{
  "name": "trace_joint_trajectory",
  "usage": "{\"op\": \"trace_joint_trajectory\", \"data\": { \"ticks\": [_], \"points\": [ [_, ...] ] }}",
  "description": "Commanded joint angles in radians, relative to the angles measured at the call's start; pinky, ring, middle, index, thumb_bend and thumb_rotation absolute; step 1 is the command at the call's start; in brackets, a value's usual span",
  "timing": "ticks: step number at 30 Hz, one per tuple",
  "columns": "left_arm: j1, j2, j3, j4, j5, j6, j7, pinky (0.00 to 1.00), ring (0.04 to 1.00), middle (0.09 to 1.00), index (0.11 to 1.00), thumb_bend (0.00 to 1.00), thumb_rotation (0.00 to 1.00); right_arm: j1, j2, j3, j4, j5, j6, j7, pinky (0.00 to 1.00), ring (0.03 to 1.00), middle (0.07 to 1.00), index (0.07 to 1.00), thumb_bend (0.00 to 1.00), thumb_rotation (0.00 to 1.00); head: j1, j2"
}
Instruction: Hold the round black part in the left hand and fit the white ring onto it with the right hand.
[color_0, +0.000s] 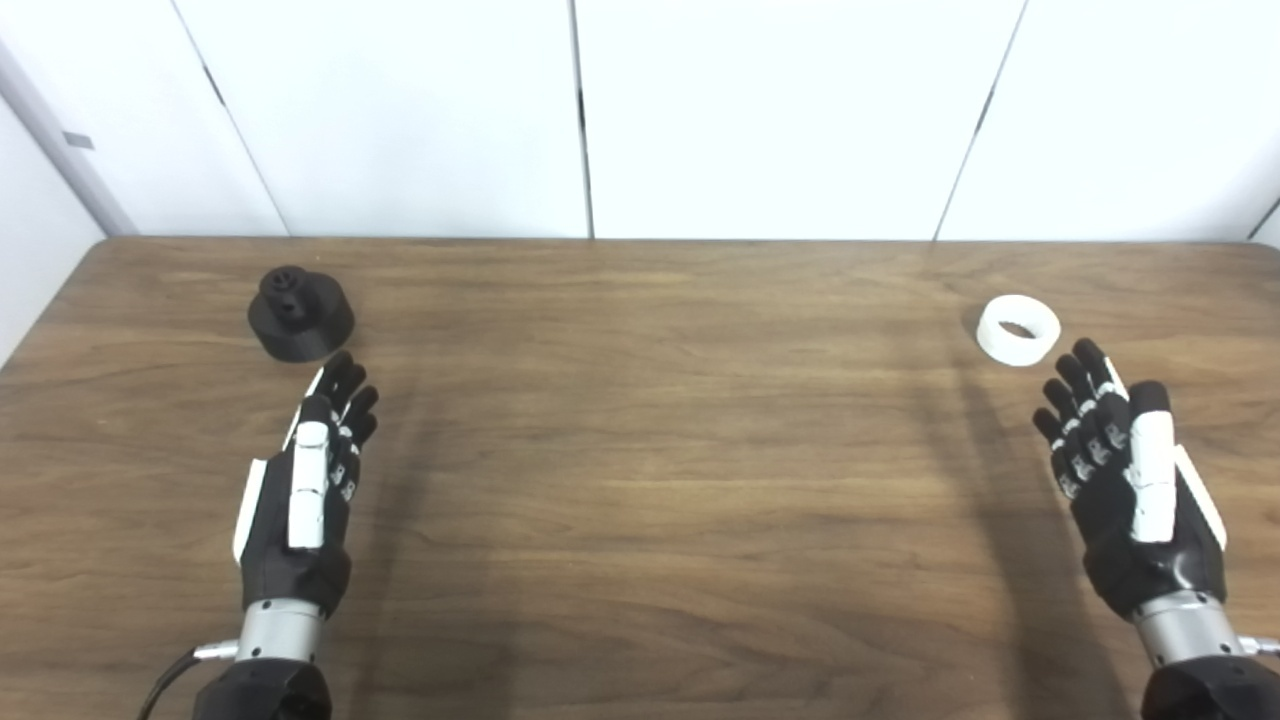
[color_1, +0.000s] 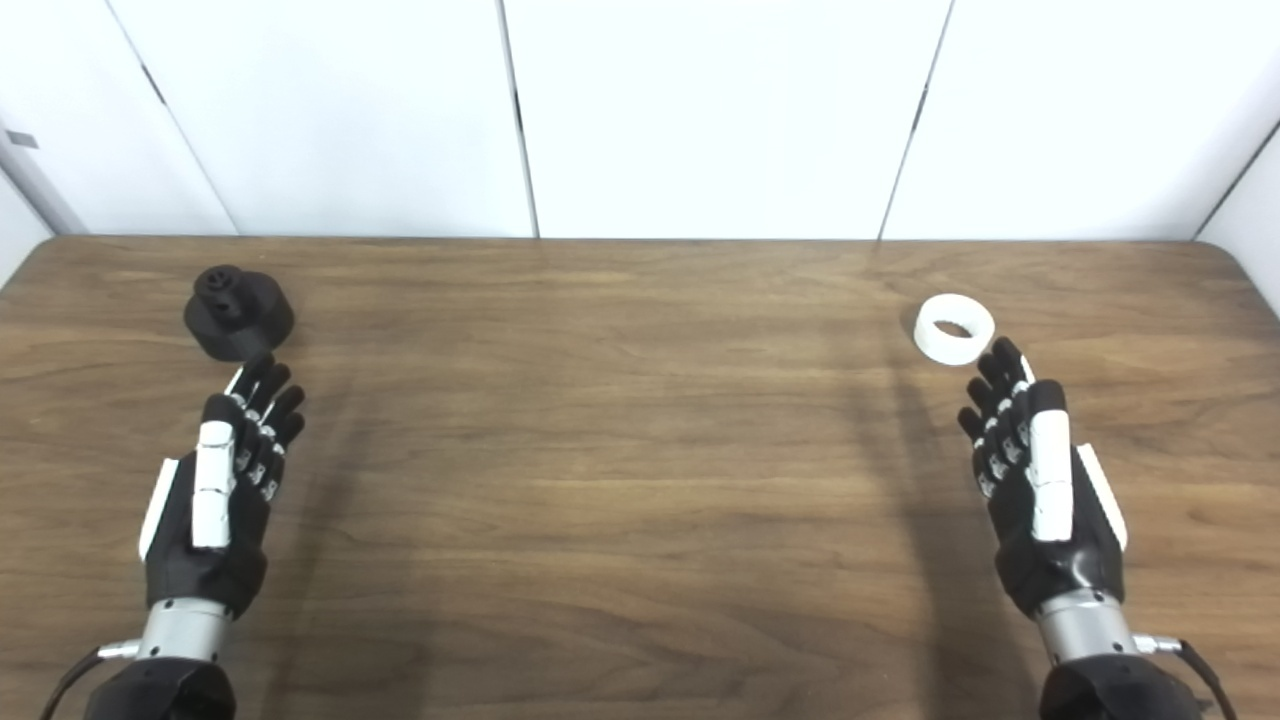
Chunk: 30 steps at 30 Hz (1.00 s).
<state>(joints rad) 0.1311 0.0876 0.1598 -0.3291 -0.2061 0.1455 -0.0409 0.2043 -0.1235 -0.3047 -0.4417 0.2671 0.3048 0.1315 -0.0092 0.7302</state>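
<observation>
The round black part (color_0: 300, 312) stands on the wooden table (color_0: 640, 450) at the far left, a small knob with holes on top of its wider base. My left hand (color_0: 310, 480) lies just in front of it, open, fingers stretched toward it and holding nothing. The white ring (color_0: 1018, 329) lies flat on the table at the far right. My right hand (color_0: 1125, 480) is just in front of the ring, open and empty, its fingertips close to the ring without touching it.
White wall panels (color_0: 640, 110) rise right behind the table's back edge. A dark cable (color_0: 165, 685) runs off my left wrist at the bottom left. The wooden top between the two hands shows only shadows.
</observation>
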Motion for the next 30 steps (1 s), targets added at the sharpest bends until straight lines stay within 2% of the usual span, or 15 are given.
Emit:
{"op": "trace_joint_trajectory", "data": {
  "ticks": [1,14,21,26,30],
  "points": [
    [-0.015,-0.006,-0.005,-0.03,0.0,-0.017,0.005,0.98,0.957,0.96,0.955,0.57,0.88,0.093,-0.028,0.002,-0.015,0.012,-0.048,0.02,1.0,1.0,1.0,1.0,0.56,1.0,0.001,0.001],
    [-0.012,-0.003,-0.012,-0.036,0.02,-0.007,0.016,0.98,0.96,0.96,0.957,0.56,0.87,0.092,-0.019,-0.004,-0.016,-0.003,-0.043,0.025,1.0,1.0,1.0,1.0,0.56,1.0,0.006,-0.007],
    [-0.004,-0.015,-0.037,-0.033,0.046,-0.021,0.025,0.99,0.947,0.955,0.951,0.59,0.87,0.099,-0.044,-0.015,0.011,-0.002,-0.071,0.056,1.0,1.0,1.0,1.0,0.56,1.0,0.106,-0.049],
    [0.002,-0.03,-0.058,-0.024,0.08,-0.032,0.04,0.98,0.951,0.953,0.952,0.56,0.88,0.095,-0.047,-0.035,0.038,0.022,-0.085,0.077,1.0,1.0,1.0,1.0,0.59,1.0,0.157,-0.08],
    [0.006,-0.041,-0.074,-0.01,0.106,-0.053,0.048,0.97,0.944,0.947,0.945,0.54,0.89,0.099,-0.067,-0.027,0.063,0.031,-0.11,0.076,1.0,1.0,1.0,1.0,0.6,1.0,0.214,-0.114]
  ]
}}
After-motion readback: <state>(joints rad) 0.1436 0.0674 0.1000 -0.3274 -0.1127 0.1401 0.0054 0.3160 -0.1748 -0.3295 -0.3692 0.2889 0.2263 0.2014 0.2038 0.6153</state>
